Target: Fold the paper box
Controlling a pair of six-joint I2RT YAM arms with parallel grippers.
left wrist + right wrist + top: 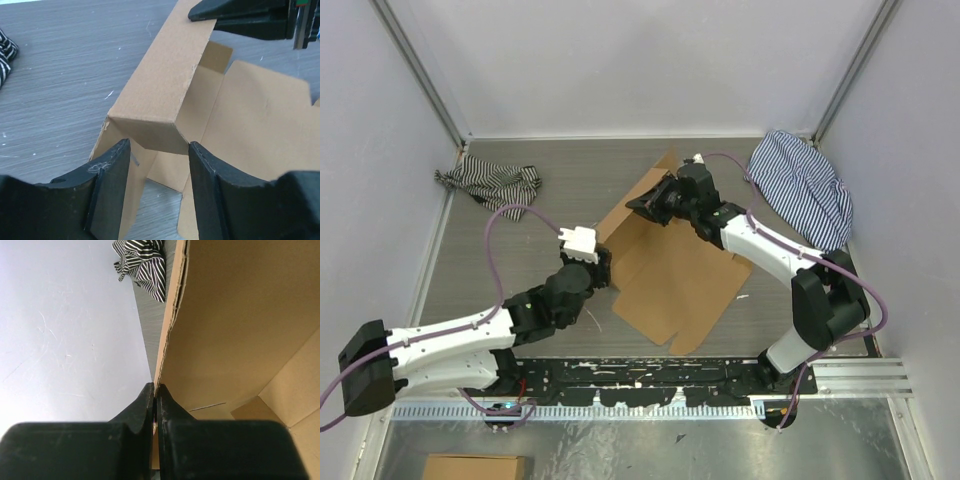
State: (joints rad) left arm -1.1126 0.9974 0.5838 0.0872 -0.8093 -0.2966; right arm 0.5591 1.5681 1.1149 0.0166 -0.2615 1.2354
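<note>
The paper box (pixel 675 275) is a brown cardboard sheet lying mid-table, its left side wall folded upright. My right gripper (pixel 645 203) is shut on the top edge of that raised wall near its middle; in the right wrist view its jaws (pixel 156 390) pinch the cardboard edge (pixel 172 325). My left gripper (pixel 603 265) is open at the wall's near end. In the left wrist view its fingers (pixel 112 185) stand wide apart, with the wall's folded corner (pixel 155 130) just ahead between them and a small end flap hanging near the left finger.
A black-and-white striped cloth (pixel 490 183) lies at the back left and a blue striped cloth (pixel 805 185) at the back right. Grey walls enclose the table. A metal rail (pixel 650 378) runs along the near edge, with another small cardboard box (pixel 475 467) below it.
</note>
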